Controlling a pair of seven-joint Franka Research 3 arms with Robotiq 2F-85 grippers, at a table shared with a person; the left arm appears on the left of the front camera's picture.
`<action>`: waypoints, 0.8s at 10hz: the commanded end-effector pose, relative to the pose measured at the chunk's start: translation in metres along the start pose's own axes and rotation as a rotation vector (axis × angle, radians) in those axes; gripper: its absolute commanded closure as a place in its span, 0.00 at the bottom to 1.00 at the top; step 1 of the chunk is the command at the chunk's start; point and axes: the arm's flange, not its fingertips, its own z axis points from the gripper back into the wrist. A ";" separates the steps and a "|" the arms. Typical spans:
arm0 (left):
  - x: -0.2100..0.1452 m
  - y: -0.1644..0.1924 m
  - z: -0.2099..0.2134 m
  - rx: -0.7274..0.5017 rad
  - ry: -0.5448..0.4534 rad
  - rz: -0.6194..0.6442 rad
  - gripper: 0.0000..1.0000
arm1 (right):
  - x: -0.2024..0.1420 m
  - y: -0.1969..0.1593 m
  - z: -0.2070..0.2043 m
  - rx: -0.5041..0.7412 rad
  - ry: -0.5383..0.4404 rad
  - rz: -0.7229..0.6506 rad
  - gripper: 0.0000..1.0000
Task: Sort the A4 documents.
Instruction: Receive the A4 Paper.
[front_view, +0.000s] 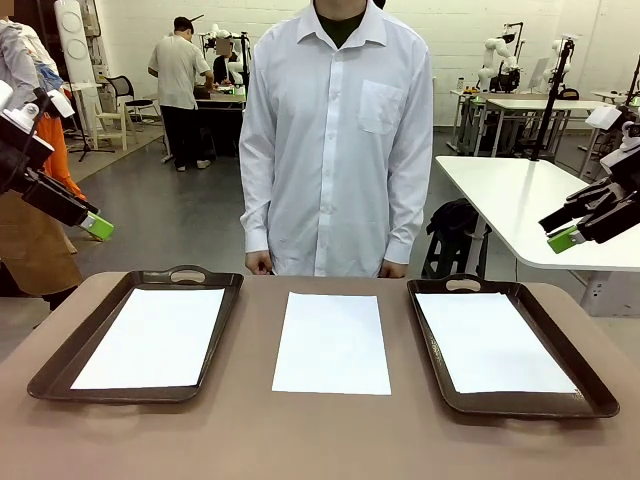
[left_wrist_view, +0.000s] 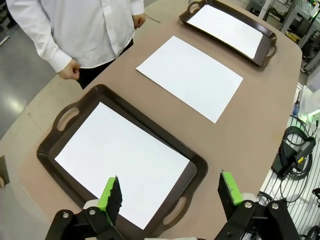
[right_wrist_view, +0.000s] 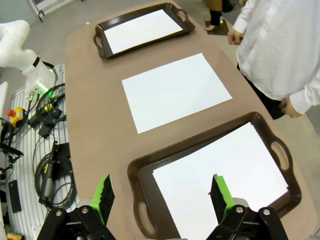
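Observation:
A white A4 document (front_view: 332, 343) lies flat on the brown table between two dark brown trays; it also shows in the wrist views (left_wrist_view: 190, 76) (right_wrist_view: 175, 91). Another sheet (front_view: 152, 336) (left_wrist_view: 122, 162) rests in the left tray (front_view: 62, 360), and a small stack of sheets (front_view: 492, 341) (right_wrist_view: 220, 182) lies in the right tray (front_view: 590, 400). My left gripper (front_view: 97, 226) (left_wrist_view: 170, 192) hangs open high above the table's left edge. My right gripper (front_view: 562, 238) (right_wrist_view: 162, 195) hangs open high at the right. Neither holds anything.
A person in a white shirt (front_view: 335, 140) stands at the far table edge, hands (front_view: 258, 264) down by their sides. Cables and gear (right_wrist_view: 45, 145) lie on a ribbed metal surface beside the table. A white table (front_view: 530, 200) stands behind at right.

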 end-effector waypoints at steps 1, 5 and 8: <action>0.001 0.000 -0.001 -0.008 -0.008 0.000 0.00 | 0.001 0.000 -0.001 -0.003 0.008 0.003 0.00; 0.001 0.000 -0.001 -0.008 -0.008 0.000 0.00 | 0.001 0.000 -0.001 -0.003 0.008 0.003 0.00; 0.001 0.000 -0.001 -0.008 -0.008 0.000 0.00 | 0.001 0.000 -0.001 -0.003 0.008 0.003 0.00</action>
